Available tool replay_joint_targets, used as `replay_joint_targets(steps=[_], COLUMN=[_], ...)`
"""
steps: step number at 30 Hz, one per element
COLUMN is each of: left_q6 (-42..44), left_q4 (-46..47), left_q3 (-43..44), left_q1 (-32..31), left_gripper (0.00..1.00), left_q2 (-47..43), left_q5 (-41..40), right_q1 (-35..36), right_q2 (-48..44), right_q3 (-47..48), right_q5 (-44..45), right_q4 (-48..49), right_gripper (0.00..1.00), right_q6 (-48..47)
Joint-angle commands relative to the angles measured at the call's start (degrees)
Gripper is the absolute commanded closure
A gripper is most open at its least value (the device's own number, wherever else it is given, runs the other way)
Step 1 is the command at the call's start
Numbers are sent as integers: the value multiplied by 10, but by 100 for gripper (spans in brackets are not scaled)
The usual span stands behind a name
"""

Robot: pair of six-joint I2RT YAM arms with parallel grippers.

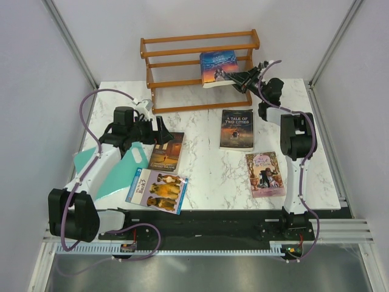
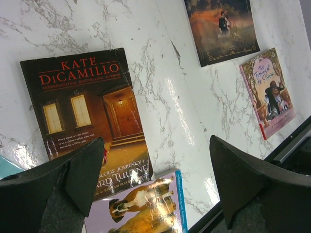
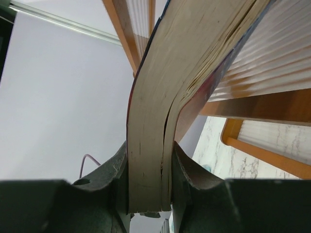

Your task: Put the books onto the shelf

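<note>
The right claw (image 3: 148, 165) is clamped on the blue book (image 3: 155, 97), its fingers pinching the page edge from both sides, and the pages bend above the grip. In the top view this claw (image 1: 234, 77) holds the book (image 1: 219, 67) tilted at the right end of the shelf (image 1: 182, 45), in front of its rails; whether the book rests on a rail I cannot tell. The shelf stands at the far edge of the table (image 1: 206, 170). The left claw (image 2: 156, 145) is spread wide and holds nothing, hanging over the far end of the brown book (image 2: 87, 107), which lies flat on the left side. Just near of it lies the dog book (image 1: 157, 190), touching a teal board (image 1: 118, 170) on its left. The dark book (image 1: 237, 129) lies right of centre, and the pink book (image 1: 265, 174) lies nearer on the right.
</note>
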Motion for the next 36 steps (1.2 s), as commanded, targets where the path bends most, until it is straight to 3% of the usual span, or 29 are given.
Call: replay_joint_targets(steps=[1, 3, 7, 10, 11, 19, 20, 23, 36], left_q6=[29, 29, 28, 28, 29, 24, 22, 16, 10], left_q4=[5, 4, 4, 4, 4, 7, 9, 16, 24], left_q3=[2, 2, 2, 0, 0, -2, -4, -9, -16], left_q1=[2, 1, 1, 1, 1, 1, 1, 1, 1], left_gripper=[5, 5, 5, 5, 6, 6, 6, 6, 7], left_q2=[7, 7, 9, 8, 7, 7, 7, 8, 9], left_q5=[14, 15, 20, 22, 22, 33, 35, 44, 55], right_q1=[3, 3, 3, 2, 3, 2, 3, 3, 4], right_q2=[-21, -24, -15, -17, -20, -41, -51, -74, -182], right_q3=[76, 87, 97, 85, 84, 31, 21, -23, -234], right_q5=[7, 19, 37, 74, 83, 99, 101, 108, 102], right_q4=[-20, -108, -160, -184, -192, -163, -159, -151, -96], right_gripper=[100, 96, 86, 72, 63, 25, 16, 5, 2], right_q6=[-66, -115, -135, -144, -148, -135, -137, -144, -165])
